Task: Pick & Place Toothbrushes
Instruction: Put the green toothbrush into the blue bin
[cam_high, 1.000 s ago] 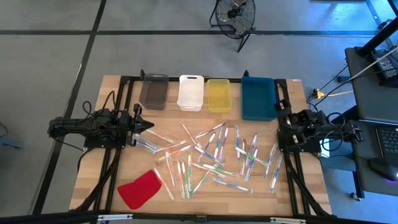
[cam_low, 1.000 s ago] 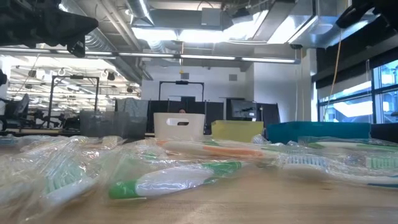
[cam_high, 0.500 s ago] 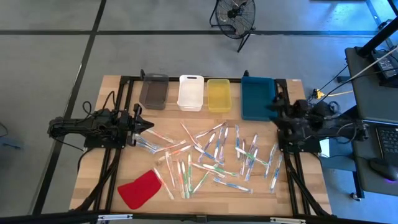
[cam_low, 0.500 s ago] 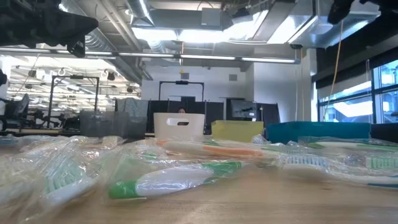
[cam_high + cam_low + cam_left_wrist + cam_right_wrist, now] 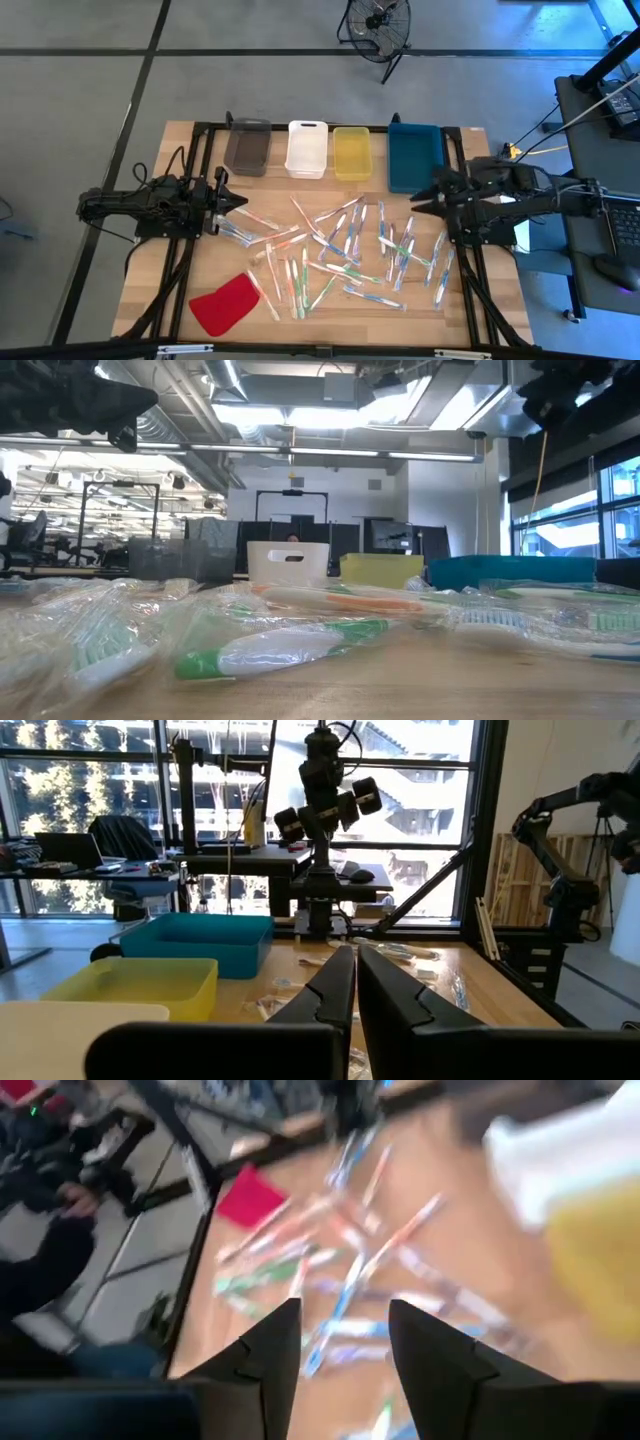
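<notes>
toothbrushes (image 5: 345, 250) lie scattered on the tabletop (image 5: 180, 290) between closed left tool (image 5: 240, 203) and open, empty right tool (image 5: 420, 199).

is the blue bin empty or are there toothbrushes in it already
Empty: from above, the blue bin shows only bare floor inside, and the toothbrushes lie scattered on the table.

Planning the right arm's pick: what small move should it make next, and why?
Probably swing the right claw further inward and lower it over the nearest toothbrushes. Its fingers stand apart and empty above the table edge by the blue bin, while the toothbrushes lie scattered on the wood. The left claw waits shut.
</notes>
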